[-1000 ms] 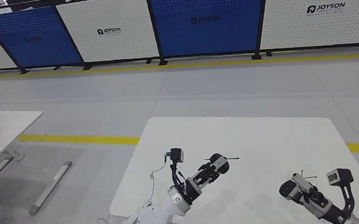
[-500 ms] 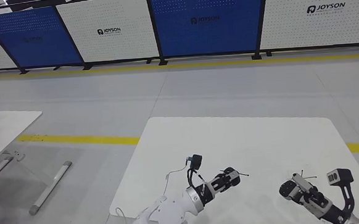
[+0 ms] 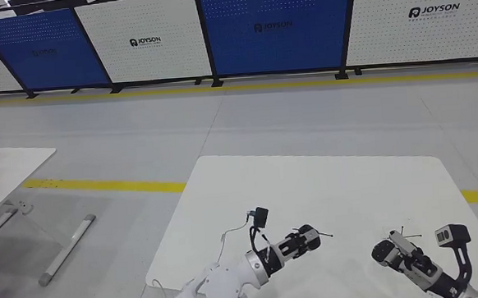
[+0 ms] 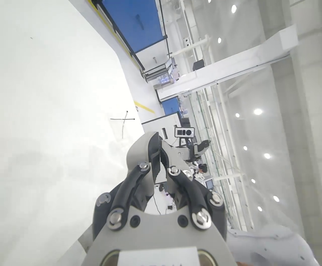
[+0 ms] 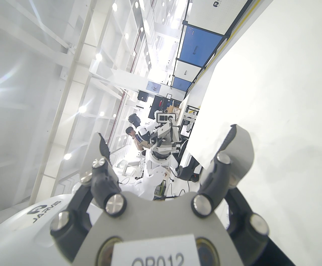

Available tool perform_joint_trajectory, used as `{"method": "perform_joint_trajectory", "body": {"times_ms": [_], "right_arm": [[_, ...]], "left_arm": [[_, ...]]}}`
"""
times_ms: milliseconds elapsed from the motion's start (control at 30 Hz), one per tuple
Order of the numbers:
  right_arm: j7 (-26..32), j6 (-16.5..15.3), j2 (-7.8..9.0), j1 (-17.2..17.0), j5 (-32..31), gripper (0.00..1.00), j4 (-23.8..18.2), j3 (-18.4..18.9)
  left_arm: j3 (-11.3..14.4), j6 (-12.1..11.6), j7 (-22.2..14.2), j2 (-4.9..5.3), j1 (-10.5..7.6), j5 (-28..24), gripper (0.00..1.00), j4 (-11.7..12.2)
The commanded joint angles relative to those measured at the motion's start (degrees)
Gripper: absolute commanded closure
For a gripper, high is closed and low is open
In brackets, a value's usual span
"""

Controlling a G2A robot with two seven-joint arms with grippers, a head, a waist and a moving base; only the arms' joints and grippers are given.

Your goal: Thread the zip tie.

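A thin black zip tie (image 3: 322, 235) sticks out of my left gripper (image 3: 309, 238), which is shut on it above the near middle of the white table (image 3: 323, 185). In the left wrist view the fingers (image 4: 141, 153) are pressed together. Two more thin ties lie crossed on the table (image 4: 123, 120), close to my right gripper (image 3: 384, 253) in the top view (image 3: 407, 236). My right gripper (image 5: 167, 141) hangs at the near right of the table, open, with nothing between its fingers.
The near edge of the table (image 3: 313, 286) runs just below both arms. Bare white tabletop stretches behind them. Blue and white panel walls (image 3: 273, 28) stand far back across the floor.
My left arm has carried the zip tie toward the near edge and a little to the right over the last second, then nearly stopped. The right arm has kept still.
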Motion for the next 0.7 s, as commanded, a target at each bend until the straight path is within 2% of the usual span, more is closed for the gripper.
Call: {"method": "perform_joint_trajectory", "body": {"times_ms": [0,133,233,533,667], "right_arm": [[0.0,0.0,0.00,0.0,0.0,0.00,0.0,0.0],[0.0,0.0,0.00,0.0,0.0,0.00,0.0,0.0],[0.0,0.0,0.00,0.0,0.0,0.00,0.0,0.0],[0.0,0.0,0.00,0.0,0.0,0.00,0.0,0.0],[0.0,0.0,0.00,0.0,0.0,0.00,0.0,0.0]], "left_arm": [[-2.0,-2.0,-3.9,0.57,1.23,-2.4,1.00,0.0],[-5.0,-5.0,-8.2,1.46,3.51,-4.1,1.00,0.3],[-6.0,-4.5,-6.4,1.74,4.14,-1.0,1.00,0.4],[-5.5,-4.0,-5.8,1.60,3.76,-2.0,1.00,0.5],[-5.4,-5.9,-6.5,1.40,2.59,-6.4,1.00,-0.3]]}}
